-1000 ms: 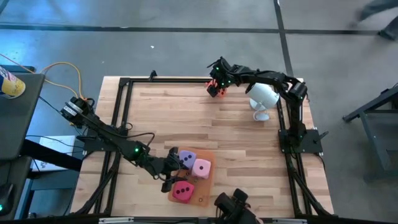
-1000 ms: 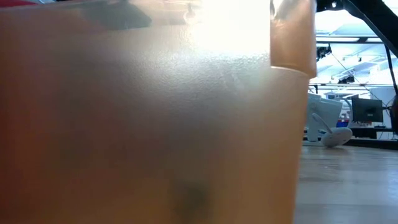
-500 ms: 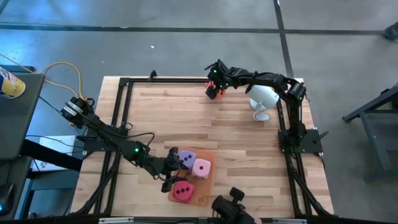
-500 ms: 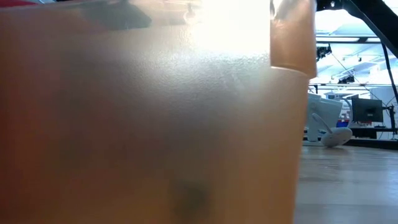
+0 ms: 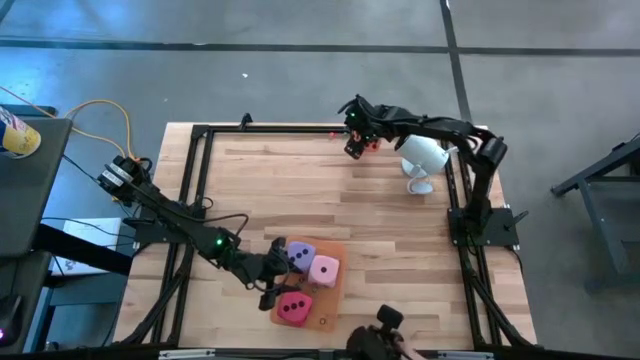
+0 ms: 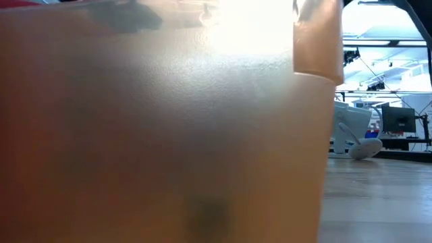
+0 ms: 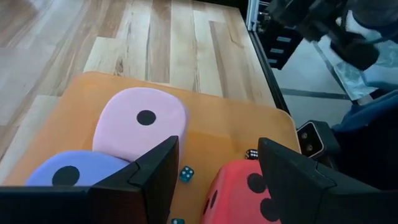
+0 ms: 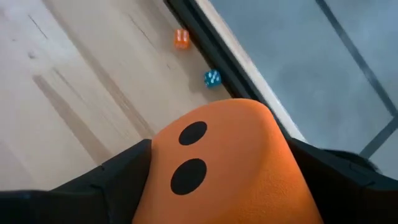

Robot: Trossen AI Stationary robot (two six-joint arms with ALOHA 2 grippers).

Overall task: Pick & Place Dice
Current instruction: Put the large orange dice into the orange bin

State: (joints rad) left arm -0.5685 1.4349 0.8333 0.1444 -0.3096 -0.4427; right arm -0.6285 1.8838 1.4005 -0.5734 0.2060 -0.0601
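Dice sit mostly on the orange mat (image 5: 322,300) by the table's (image 5: 380,230) near edge: purple (image 5: 299,257), pink (image 5: 324,269) and red (image 5: 293,308), with the left gripper (image 5: 268,280) just left of the mat, fingers apart and holding nothing. Bare wood lies open between the mat and the far rail. There, slightly right of the mat, the right gripper (image 5: 354,142) is seemingly clamped around the orange die (image 8: 230,168), near the white camera (image 5: 423,157).

Orange die (image 8: 230,165): two dark pips showing, clamped between right gripper (image 5: 357,142) fingers near the far table edge. Purple die (image 5: 299,256), pink die (image 5: 325,268), red die (image 5: 294,308) clustered near the front edge (pink touching purple; red just beside).
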